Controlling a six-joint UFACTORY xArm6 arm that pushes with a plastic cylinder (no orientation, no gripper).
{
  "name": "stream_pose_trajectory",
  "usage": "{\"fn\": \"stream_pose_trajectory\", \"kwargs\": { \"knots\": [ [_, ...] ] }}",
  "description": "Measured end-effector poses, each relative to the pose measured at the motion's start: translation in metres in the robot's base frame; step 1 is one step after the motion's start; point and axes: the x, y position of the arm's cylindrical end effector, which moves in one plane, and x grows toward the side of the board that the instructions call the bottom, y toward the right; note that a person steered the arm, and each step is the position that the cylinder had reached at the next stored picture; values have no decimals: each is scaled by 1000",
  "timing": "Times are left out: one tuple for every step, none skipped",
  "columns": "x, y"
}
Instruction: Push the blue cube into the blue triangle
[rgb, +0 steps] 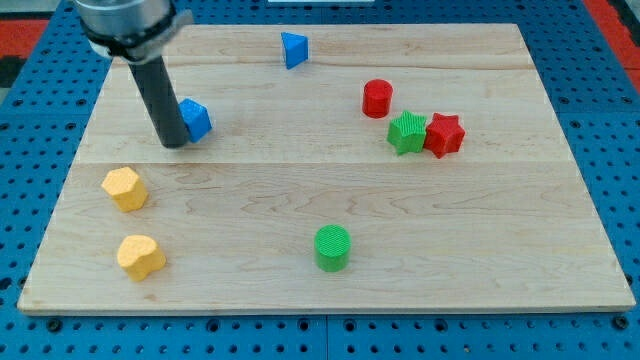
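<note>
The blue cube (196, 119) lies on the wooden board at the view's upper left. The blue triangle (293, 49) lies near the board's top edge, up and to the right of the cube. My tip (174, 143) rests on the board right at the cube's left side, touching or nearly touching it. The dark rod rises from there to the view's top left.
A red cylinder (377, 98), a green star-like block (406, 132) and a red star (443, 135) sit at the right. A green cylinder (333, 247) sits at the bottom middle. Two yellow blocks (125, 188) (140, 257) lie at the lower left. The wooden board (480, 220) lies on a blue pegboard.
</note>
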Motion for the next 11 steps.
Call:
{"fn": "stream_pose_trajectory", "kwargs": {
  "knots": [
    [-30, 1],
    [-38, 49],
    [-62, 74],
    [-56, 109],
    [-39, 131],
    [-40, 140],
    [-48, 160],
    [-50, 196],
    [-68, 213],
    [-45, 199],
    [-60, 160]
  ]
}}
